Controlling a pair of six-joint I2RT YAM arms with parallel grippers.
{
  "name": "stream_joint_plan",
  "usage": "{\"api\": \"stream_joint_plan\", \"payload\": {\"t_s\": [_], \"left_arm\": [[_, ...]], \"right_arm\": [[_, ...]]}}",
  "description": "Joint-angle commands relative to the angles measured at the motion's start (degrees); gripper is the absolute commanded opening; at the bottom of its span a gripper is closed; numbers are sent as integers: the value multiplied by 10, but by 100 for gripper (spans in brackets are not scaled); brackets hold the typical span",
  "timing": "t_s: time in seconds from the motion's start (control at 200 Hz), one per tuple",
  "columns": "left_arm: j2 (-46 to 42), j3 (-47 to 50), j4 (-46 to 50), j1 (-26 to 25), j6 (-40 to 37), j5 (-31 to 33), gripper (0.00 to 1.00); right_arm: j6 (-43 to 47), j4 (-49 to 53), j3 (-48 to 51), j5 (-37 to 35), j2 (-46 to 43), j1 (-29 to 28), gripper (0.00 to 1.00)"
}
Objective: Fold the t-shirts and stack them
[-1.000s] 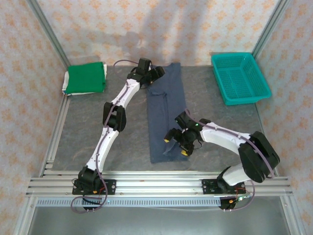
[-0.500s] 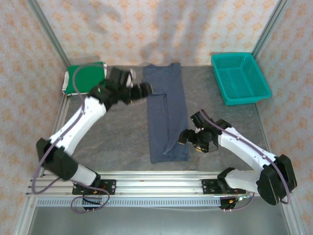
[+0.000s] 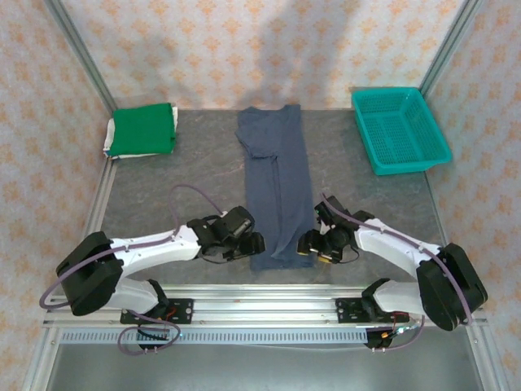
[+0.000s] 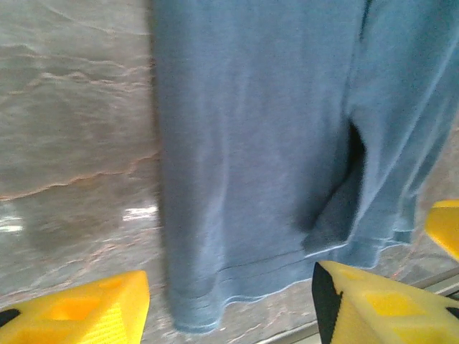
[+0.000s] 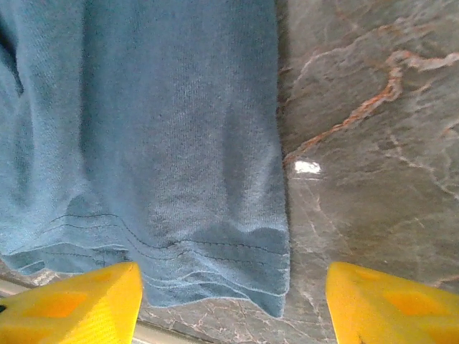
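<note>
At the blue t-shirt (image 3: 277,179) hem's corners, left gripper (image 4: 229,287) and right gripper (image 5: 233,279) gape empty.

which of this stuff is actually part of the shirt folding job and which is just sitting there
Part of the job: slate-blue t-shirt, green t-shirt, white t-shirt peeking out under the green one.
Just lying about: teal mesh basket.

Top external: high, from behind, looking down. Both wrists: close, aimed down at slate-blue t-shirt (image 4: 251,143) hem; overlap there.
</note>
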State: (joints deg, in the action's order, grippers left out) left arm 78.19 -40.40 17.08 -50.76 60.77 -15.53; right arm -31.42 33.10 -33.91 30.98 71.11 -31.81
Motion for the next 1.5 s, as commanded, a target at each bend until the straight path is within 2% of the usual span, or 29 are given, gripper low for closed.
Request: {"api": "stream_joint_plan", "payload": {"t_s": [0.0,0.365,0.595,0.686,0.776,0.871,0.981,1.126,1.496], "left_arm": [[20,22,-71,-20,51,39,59],[80,27,-108,-56,75,54,53],[98,35,-101,-67,86,65,42],[88,37,-83,-68,88,71,32],[63,47,-51,-69,89,85,23],[22,62,-15,-70,89,100,15],[-27,77,30,-75,92,119,11],[-74,95,45,-87,106,137,9],[-74,83,40,-133,127,153,5]], "right_arm": [[-1,-28,20,5,-12,0,68],[-27,-76,46,19,-11,-7,64],[-34,-93,36,22,15,-16,58],[-38,-95,35,18,27,-20,47],[-32,-52,26,-12,34,-21,17],[-31,-3,27,-41,11,-21,0],[-48,43,31,-52,-39,-23,0],[-96,48,56,-51,-110,-37,0],[-175,65,97,-51,-180,-72,0]]}}
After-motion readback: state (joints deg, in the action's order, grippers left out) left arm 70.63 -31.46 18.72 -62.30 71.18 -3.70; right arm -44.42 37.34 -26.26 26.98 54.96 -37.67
